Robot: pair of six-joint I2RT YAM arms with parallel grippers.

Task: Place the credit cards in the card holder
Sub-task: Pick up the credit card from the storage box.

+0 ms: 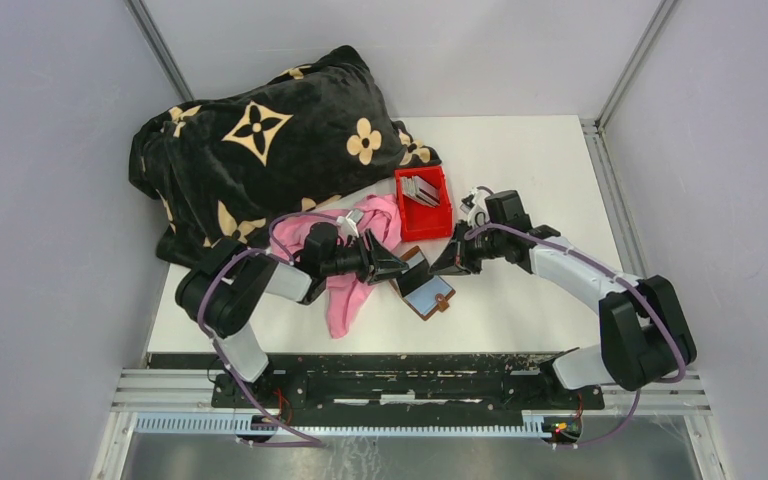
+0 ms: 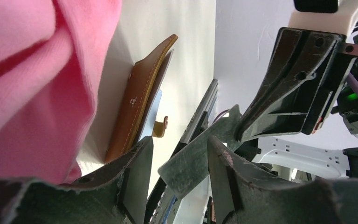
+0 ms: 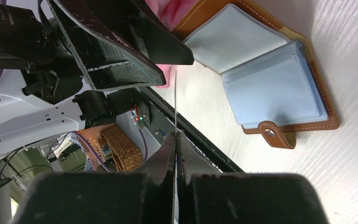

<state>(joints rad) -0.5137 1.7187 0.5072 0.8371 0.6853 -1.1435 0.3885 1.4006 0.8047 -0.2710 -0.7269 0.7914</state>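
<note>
Right claw (image 3: 175, 136) clamped on credit card (image 2: 198, 154); left claw (image 2: 179, 142) apart near card holder (image 3: 270, 70).

Top view: bright, even overhead light; white table (image 1: 530, 160) washes out slightly, shadows faint and soft. Black blanket (image 1: 260, 170) loses detail in its folds.
Left wrist: pink cloth (image 2: 28, 93) close to lens, blurred; left fingers (image 2: 137, 172) soft along bottom edge.
Right wrist: card holder (image 3: 270, 79) sharp, right fingers (image 3: 163, 161) dark and blurred; credit card (image 3: 175, 102) a thin pale line.

pink cloth (image 2: 28, 84) blurred, card holder (image 2: 137, 112) partly hidden
</note>
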